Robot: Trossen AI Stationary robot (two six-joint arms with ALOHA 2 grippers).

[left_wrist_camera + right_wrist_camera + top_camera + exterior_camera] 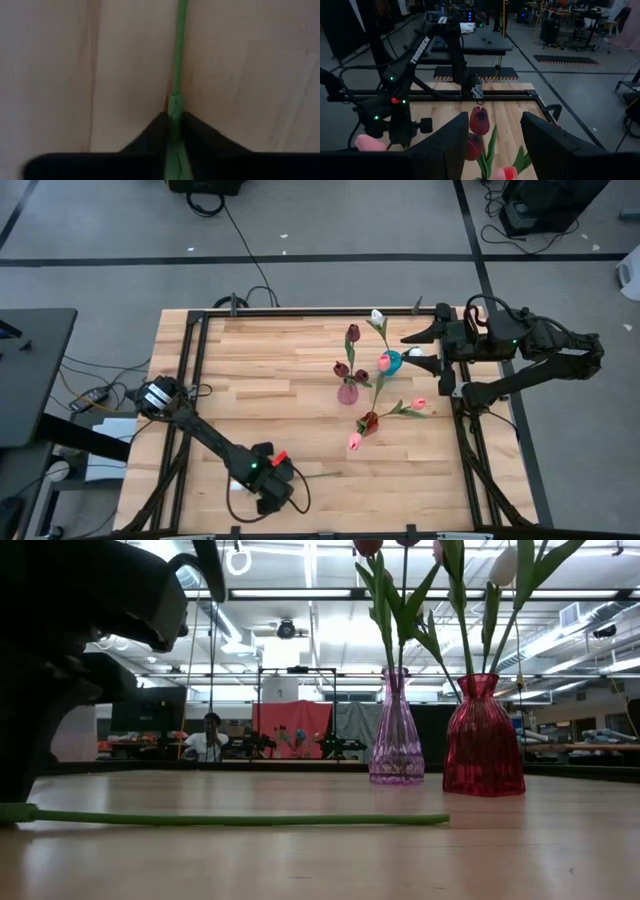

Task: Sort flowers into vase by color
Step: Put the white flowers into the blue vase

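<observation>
The counter point(300, 370) – pale wood planks in a black frame – carries three vases: a red vase point(483, 735) with pink flowers point(418, 403), a ribbed pink vase point(396, 730) with maroon tulips point(352, 333), and a teal vase point(392, 362). The right claw point(424, 351) hovers wide beside the teal vase. At the near edge, the left claw point(174, 131) pinches a stem point(240, 819) lying flat on the wood.

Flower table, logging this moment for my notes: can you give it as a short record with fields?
left gripper: shut on a green stem lying flat on the table, near edge
right gripper: open, raised at far right edge
purple vase: upright, holds dark maroon tulips
red vase: upright, holds stems
blue vase: beside the right gripper
</observation>
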